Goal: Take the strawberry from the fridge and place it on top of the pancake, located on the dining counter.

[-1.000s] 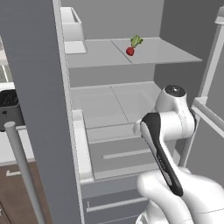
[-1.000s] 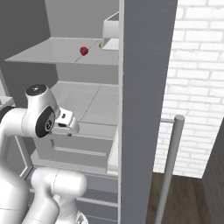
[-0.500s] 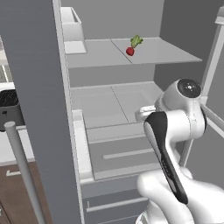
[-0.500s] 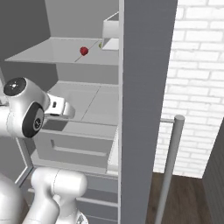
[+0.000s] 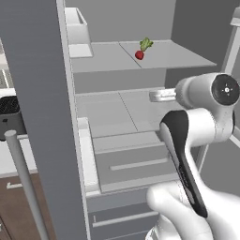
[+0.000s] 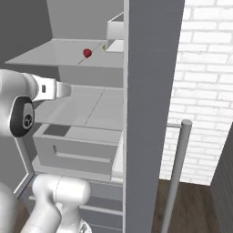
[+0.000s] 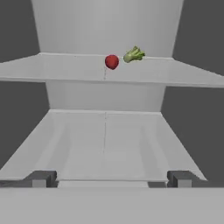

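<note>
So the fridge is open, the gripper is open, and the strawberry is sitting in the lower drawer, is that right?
Not quite. The strawberry sits on the upper shelf of the fridge, not in a drawer, as the hand view shows. The rest holds: the fridge is open and the gripper is open.

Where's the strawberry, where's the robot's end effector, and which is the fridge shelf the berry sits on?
strawberry (image 7: 112,62): hand view, on its red body.
end effector (image 7: 109,178): hand view, midway between the two dark tips.
fridge shelf (image 5: 183,54): left base view, bare right part of the upper shelf.
</note>
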